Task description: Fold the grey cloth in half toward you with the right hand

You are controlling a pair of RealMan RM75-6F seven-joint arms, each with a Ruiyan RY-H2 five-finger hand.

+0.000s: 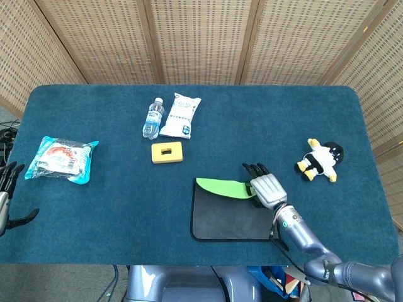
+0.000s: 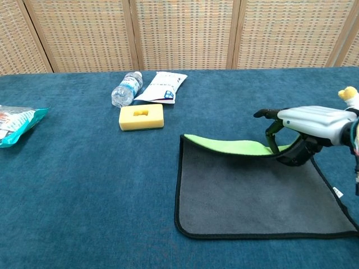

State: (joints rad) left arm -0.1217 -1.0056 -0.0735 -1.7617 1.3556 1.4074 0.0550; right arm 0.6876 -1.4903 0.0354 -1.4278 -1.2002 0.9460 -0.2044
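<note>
Your right hand is pinching the far right edge of the grey cloth, fingers closed on the hem and lifted off the table. From the chest view the raised edge curls over and shows a bright green underside, while the rest lies flat, near the front of the table on the right.

Expect the cloth to behave as something light and limp: it sags between your grip and the far left corner, which sits low on the table, so one-point lifting will likely drag that corner late and skew the fold. A hold nearer the middle of the far edge would probably carry both corners more evenly. It should not slip much; the dark piped border gives the fingers something to bite.

Your left hand sits at the table's left edge, fingers apart, holding nothing.

By count: one cloth, one water bottle, one white packet, one yellow block, one blue snack bag, one stuffed toy.
</note>
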